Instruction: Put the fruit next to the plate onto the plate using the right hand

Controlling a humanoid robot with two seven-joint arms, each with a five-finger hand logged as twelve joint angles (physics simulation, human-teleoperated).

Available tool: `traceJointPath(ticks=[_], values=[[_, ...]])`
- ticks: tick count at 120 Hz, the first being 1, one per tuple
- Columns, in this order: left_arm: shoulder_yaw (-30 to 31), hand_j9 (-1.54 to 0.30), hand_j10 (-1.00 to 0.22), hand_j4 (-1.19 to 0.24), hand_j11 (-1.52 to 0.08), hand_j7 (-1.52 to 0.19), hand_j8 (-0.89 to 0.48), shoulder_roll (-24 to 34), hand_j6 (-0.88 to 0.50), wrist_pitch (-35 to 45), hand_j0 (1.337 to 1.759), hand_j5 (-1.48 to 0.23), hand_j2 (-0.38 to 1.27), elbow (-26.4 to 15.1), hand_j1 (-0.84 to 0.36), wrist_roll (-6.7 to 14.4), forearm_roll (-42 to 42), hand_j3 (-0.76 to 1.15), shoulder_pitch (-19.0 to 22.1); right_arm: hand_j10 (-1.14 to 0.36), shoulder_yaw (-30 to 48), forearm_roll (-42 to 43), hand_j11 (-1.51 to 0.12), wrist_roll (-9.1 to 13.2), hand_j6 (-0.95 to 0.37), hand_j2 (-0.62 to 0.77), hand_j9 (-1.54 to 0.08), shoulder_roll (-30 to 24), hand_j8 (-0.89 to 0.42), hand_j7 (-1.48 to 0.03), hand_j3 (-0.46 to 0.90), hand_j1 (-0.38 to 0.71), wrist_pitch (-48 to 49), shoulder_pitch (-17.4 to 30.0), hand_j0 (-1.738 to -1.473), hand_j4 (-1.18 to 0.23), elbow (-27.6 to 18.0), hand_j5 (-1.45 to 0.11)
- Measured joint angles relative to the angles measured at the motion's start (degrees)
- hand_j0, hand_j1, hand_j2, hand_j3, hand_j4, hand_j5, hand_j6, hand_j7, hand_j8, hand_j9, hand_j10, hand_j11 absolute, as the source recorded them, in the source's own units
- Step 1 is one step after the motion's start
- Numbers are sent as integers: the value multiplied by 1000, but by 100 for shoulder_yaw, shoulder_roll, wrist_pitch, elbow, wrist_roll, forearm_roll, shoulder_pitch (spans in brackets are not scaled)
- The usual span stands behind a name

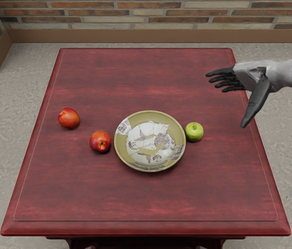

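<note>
While the right hand (244, 83) hangs at approx 2 o'clock from the plate (151, 113), fingers spread wide, gripping nothing, the green apple (194, 132) sits just beside the rim at 3 o'clock; a red fruit (100, 141) lies near at 9; a second red fruit (69, 118) farther, approx 10.

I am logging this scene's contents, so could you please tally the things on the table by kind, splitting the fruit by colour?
Red fruit: 2
Green fruit: 1
Plate: 1
Total: 4 things on the table
</note>
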State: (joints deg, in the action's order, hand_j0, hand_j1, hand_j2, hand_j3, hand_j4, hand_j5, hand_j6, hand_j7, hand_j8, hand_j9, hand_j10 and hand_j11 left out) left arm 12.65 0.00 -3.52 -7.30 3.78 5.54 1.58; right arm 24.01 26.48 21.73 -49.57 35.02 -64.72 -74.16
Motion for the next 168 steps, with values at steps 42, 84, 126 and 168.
traceJointPath(ticks=[42, 84, 126, 168], values=[[0, -318, -245, -245, -318, -318, -245, 0, -245, -1, 1658, -318, 49, 0, 55, 0, 0, 0, 0, -50, -52, 1595, -62, -18, -51, -9, -62, 586, -51, -62, 0, -293, -1225, 292, -1658, -50, -683, -63], [0, -318, -245, -245, -318, -318, -245, 0, -245, -1, 1658, -318, 49, 0, 55, 0, 0, 0, 0, -137, -55, 2549, -176, -21, -140, -25, -176, 665, -139, -175, 0, -188, -2588, 1167, -1658, -138, -1369, -176], [0, -318, -245, -245, -318, -318, -245, 0, -245, -1, 1658, -318, 49, 0, 55, 0, 0, 0, 0, -287, -61, 3295, -370, 10, -289, -54, -370, 925, -288, -370, 0, -9, -3503, 1703, -1658, -288, -1570, -370], [0, -318, -245, -245, -318, -318, -245, 0, -245, 0, 1658, -318, 49, 0, 55, 0, 0, 0, 0, -322, -291, 3918, -415, 47, -323, -61, -415, 1193, -322, -415, 0, 32, -4246, 1990, -1658, -322, -1625, -415]])
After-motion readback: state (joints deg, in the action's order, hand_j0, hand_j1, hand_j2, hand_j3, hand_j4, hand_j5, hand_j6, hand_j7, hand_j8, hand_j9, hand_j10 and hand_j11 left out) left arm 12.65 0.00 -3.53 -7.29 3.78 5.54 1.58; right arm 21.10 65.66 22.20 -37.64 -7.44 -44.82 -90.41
